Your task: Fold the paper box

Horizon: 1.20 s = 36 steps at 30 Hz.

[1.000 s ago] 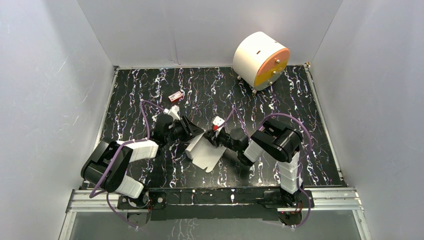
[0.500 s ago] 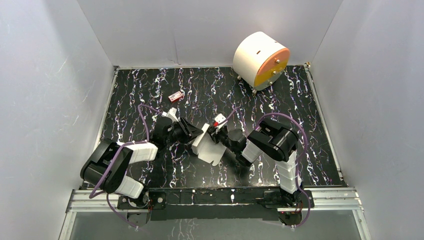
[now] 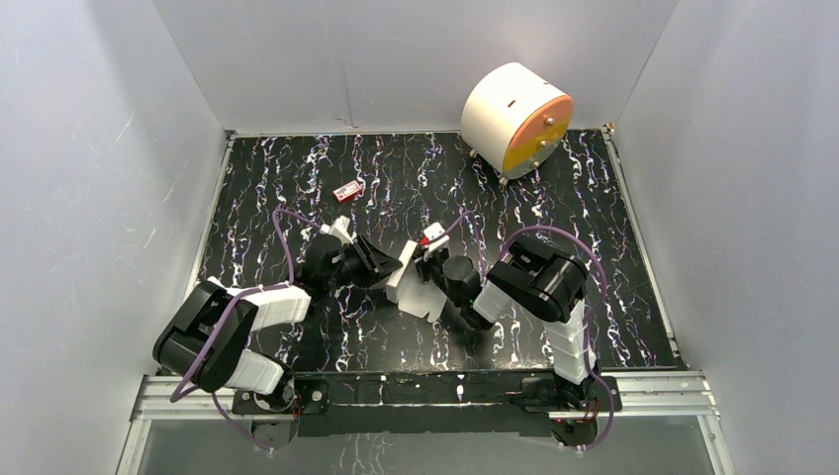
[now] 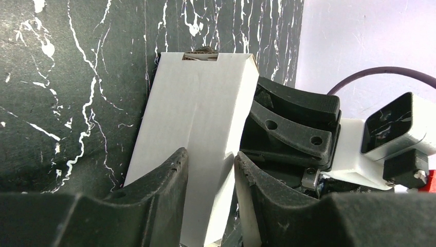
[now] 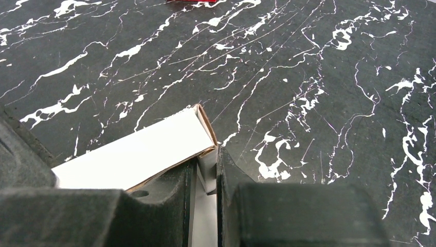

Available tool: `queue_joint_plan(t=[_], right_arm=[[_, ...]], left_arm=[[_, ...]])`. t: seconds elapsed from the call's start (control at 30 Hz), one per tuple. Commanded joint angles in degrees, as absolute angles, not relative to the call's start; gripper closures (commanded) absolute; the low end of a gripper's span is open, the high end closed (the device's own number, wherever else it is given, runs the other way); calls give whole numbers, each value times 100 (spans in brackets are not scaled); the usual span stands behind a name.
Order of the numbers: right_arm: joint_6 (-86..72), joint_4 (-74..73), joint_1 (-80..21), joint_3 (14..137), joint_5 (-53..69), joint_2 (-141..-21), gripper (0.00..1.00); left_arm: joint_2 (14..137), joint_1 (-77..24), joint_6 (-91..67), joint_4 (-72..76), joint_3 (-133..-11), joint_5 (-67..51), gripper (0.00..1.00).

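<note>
- On a black table veined with white like marble, two arms meet over the paper box, a little nearer the near edge than the far one; the surface is glossy and otherwise mostly bare.
- The room is a plain white booth; a back wall and two side walls rise straight from the table's edges.
- The paper box, thin white cardboard with a brown raw edge at its folds, is partly raised between the two grippers; one panel stands up off the table, and another part lies flat toward the near edge.
- The left gripper comes at the box from the left; in the left wrist view its fingers stand apart, tips in front of the broad white panel, which is wider than the gap between them; whether they press on it cannot be told.
- The right gripper comes from the right; in the right wrist view its fingers are drawn nearly together, pinching a thin flap of the paper box just below a folded corner.
- A white cylinder with an orange face sits at the far right corner of the table, well apart from the arms.
- A small red item lies on the far left part of the table, beyond the left gripper and apart from it.
- A metal rail runs along the near edge and carries both arm bases; purple cables loop over the arms.
</note>
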<state>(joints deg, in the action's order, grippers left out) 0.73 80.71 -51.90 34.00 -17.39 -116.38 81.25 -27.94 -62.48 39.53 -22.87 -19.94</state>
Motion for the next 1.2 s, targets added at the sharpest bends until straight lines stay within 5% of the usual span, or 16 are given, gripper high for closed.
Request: queue_joint_plan(t=[0.0,0.33,0.63,0.87,1.17], right_arm=[[44,7778,-5240,3772,-2396,-11445,88],[-354,7216,-5243,3548,-1074,-11088,89],[-310,7168,-5246,3492,-437,-11047,89],[-258,7491,-5238,3334,-450,-10989,88],[-16,8446,-5238,3190,-533,-11159,78]], left_arm=[[7816,-3059,-6273,3449,-2270,-2828,65],[7072,-3050,-3884,567,-3773,-1159,45],[7593,-3059,-3408,408,-4123,-1096,42],[8031,-3109,-3399,608,-4279,-1198,43],[8187,-3103,-3687,763,-4132,-1595,61]])
